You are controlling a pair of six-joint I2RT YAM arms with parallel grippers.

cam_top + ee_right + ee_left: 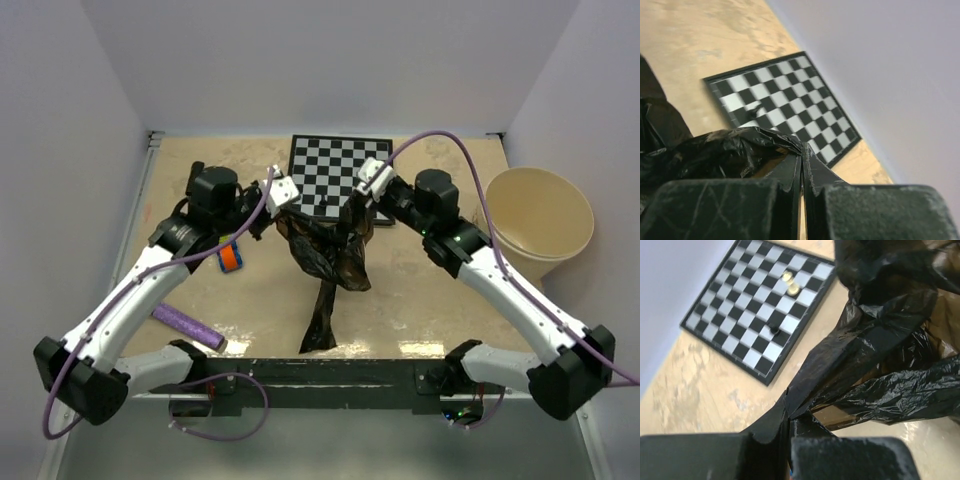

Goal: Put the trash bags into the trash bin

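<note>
A mottled beige bench [420, 300] sits between plain pale walls [330, 60]. Over its middle, a crinkled, glossy black trash bag [325, 255] hangs between the left fingers [774, 441] and right fingers [813, 181]. Each pair is pinched closed on the film. A round, cream trash bin [540, 215] stands at the right edge, right of a chessboard [335, 170].

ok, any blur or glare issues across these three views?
Top external: glare patches along the bench's front edge, sharp; faint sheen on the trash bag. Left wrist: left pincer blurred at close range, bag film shows glossy highlights, chessboard crisp. Right wrist: right pincer soft, chessboard slightly blurred.
</note>
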